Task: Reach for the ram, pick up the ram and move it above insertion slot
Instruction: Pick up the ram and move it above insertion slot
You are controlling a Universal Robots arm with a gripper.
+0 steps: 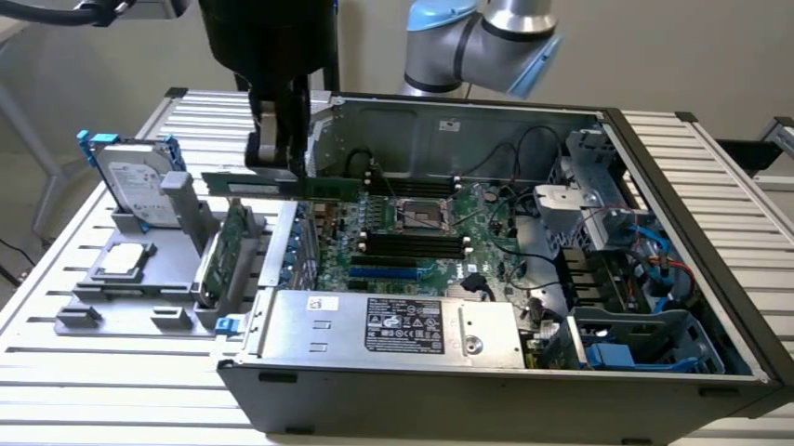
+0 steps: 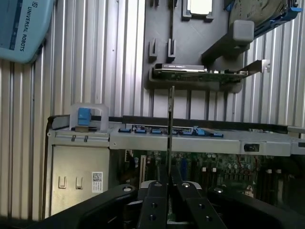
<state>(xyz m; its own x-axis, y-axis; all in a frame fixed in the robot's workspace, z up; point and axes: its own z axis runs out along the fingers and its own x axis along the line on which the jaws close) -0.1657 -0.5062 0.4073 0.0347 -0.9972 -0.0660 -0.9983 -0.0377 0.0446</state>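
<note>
Gripper (image 1: 281, 165) clamped on long thin green ram stick (image 1: 283, 187), held level w/ long axis horizontal, hanging over near-left wall of open grey computer case (image 1: 496, 372), short of motherboard slots (image 1: 416, 243).

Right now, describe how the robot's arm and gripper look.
The arm has silver tube sections with light blue joint caps; one blue cap in the wrist view bears dark "UNIVERSAL ROBOTS" lettering. The gripper is black, on a bulky black cylindrical body. Its fingers are black, flat, and studded with small round screws.
</note>
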